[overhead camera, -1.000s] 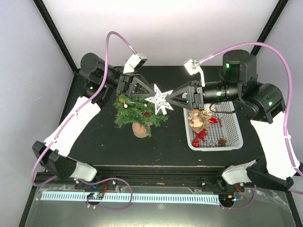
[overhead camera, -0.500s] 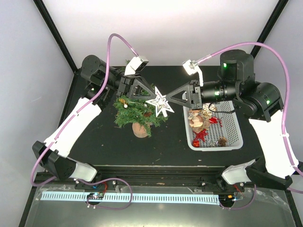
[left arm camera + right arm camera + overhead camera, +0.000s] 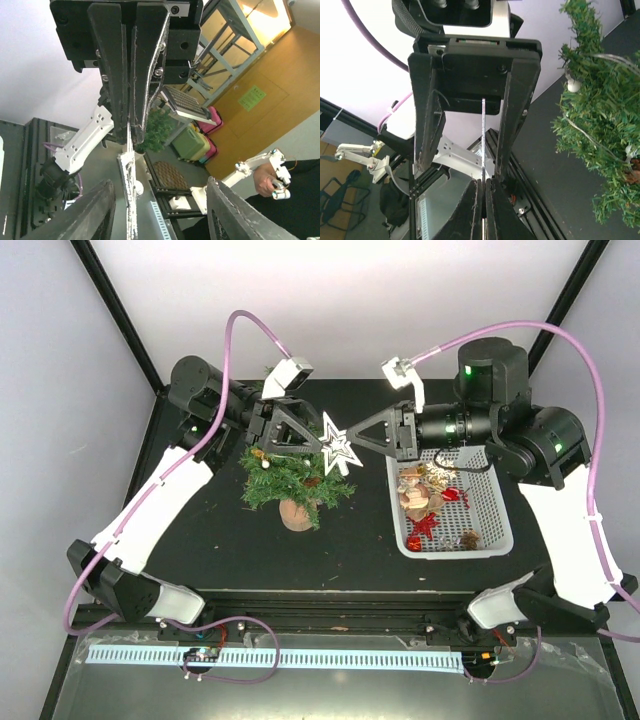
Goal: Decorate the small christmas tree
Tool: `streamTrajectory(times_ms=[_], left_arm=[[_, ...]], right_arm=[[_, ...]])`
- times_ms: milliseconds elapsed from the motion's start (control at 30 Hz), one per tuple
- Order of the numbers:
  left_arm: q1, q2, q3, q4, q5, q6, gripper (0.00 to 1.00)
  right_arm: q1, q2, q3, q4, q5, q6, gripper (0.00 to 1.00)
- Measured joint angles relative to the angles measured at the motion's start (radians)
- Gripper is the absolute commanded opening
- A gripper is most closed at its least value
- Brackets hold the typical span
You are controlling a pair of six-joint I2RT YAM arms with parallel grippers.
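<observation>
Star held above black table, right tool clamping it, left tool spread wide.

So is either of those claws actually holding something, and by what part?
Yes: the right gripper pinches the white star by one edge. The left gripper is open, straddling the star's other side, not gripping it.

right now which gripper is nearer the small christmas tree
Left. The left gripper is over the far branches of the small christmas tree; the right gripper, clamping the star, is toward the basket.
</observation>
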State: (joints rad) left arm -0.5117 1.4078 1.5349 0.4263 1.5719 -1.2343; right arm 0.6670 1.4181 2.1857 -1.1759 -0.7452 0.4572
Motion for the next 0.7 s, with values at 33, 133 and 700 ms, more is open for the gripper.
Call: streamTrajectory(times_ms=[33,133,700], left_arm=[[0.0,0.0,0.005,-0.007,0.0,0.0,0.61],[0.011,0.0,0.028,-0.016,0.0,0.01,0.7],[0.476,0.025,0.304,0.01,0.0,-0.002,0.72]], right_arm=[[0.0,0.008,0.013,0.002,0.005,0.005,0.01],[0.0,0.034,0.074,0.009,0.012,0.02,0.01],[-0.001,0.053,0.146,0.387,0.19,0.107,0.01]])
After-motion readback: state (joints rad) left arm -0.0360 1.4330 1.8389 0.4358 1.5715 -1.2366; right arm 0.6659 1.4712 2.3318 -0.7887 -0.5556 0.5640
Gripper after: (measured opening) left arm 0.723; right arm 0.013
